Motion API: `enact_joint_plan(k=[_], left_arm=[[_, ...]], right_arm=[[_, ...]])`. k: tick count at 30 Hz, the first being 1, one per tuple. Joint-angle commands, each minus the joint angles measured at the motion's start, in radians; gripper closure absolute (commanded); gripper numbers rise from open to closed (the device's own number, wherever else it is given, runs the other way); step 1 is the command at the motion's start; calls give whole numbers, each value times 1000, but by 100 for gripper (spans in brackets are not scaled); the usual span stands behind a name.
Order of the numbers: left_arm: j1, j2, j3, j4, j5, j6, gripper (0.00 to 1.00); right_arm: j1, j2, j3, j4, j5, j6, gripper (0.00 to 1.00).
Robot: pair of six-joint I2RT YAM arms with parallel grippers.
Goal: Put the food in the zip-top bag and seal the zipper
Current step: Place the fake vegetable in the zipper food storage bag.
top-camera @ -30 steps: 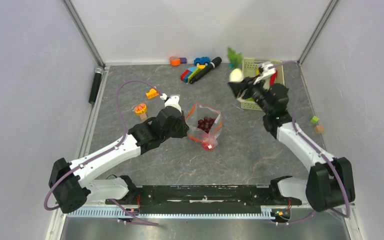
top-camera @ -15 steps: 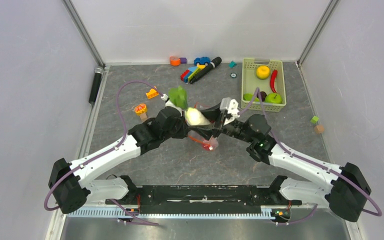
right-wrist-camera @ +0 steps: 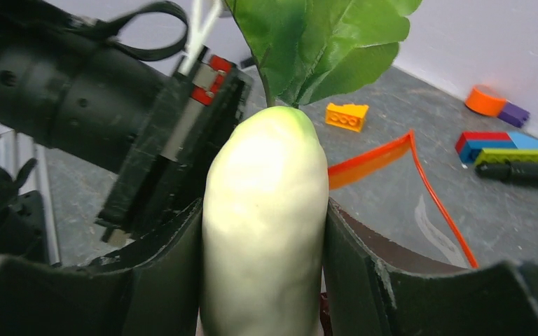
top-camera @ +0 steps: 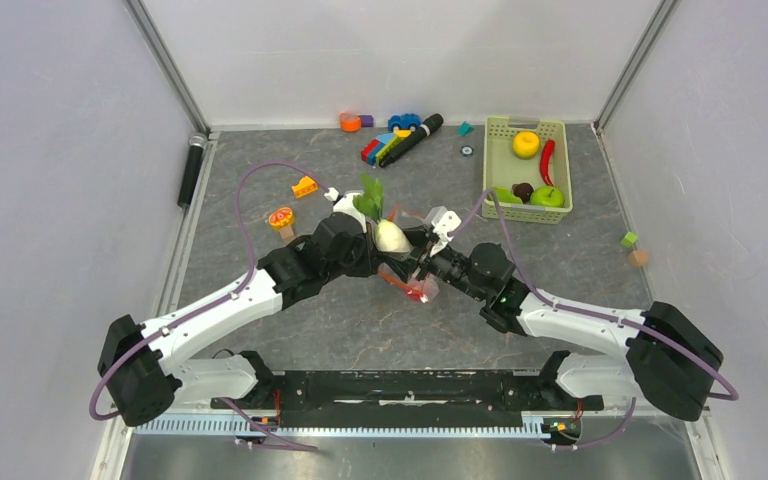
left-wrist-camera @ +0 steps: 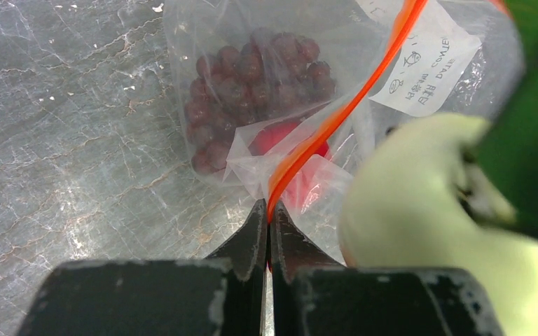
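The right tool is closed about halfway onto the white radish, one finger pressed against each flank of its pale body. The radish's long axis runs in line with the fingers. Its green leaves point away from the wrist, and its root end is hidden between the fingers. From above, the radish leans toward the far left, its leaves rising over the left arm's wrist. The right arm reaches low from its base at the near right corner, its forearm running almost flat across the bench toward the centre. The left tool is shut tight, pinching the zipper where the red-orange strip meets its fingertips. That arm stretches diagonally from the near left corner to the same spot. The zip-top bag sits at mid-bench between the two tools, with its mouth held open as an orange loop just beside the radish. Whether the radish has entered the mouth cannot be told. Inside the bag lie the dark red grape bunch and a red apple, and the white label is on its side. At the far right, well apart, the pale green basket holds a yellow fruit, a red chili and a green fruit.
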Motion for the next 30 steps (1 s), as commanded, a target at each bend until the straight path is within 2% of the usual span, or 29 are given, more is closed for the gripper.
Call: enact_joint_plan(k=[1, 3, 5, 9, 16, 27, 30], left_arm=[[3, 4, -2, 38, 17, 15, 98], [4, 7, -3, 40, 17, 16, 98], [3, 10, -2, 40, 18, 14, 98], [3, 17, -1, 39, 18, 17, 98], [3, 16, -1, 38, 17, 14, 98], [3, 0, -2, 38, 27, 12, 98], [4, -8, -2, 38, 27, 12, 98]], right_arm=[[14, 23, 29, 37, 168, -9, 71], [16, 28, 35, 20, 191, -13, 68], [17, 29, 38, 11, 204, -16, 60], [18, 18, 43, -6, 213, -24, 40], [19, 20, 38, -10, 214, -15, 27], [20, -18, 24, -23, 242, -9, 22], [21, -24, 27, -47, 278, -10, 24]])
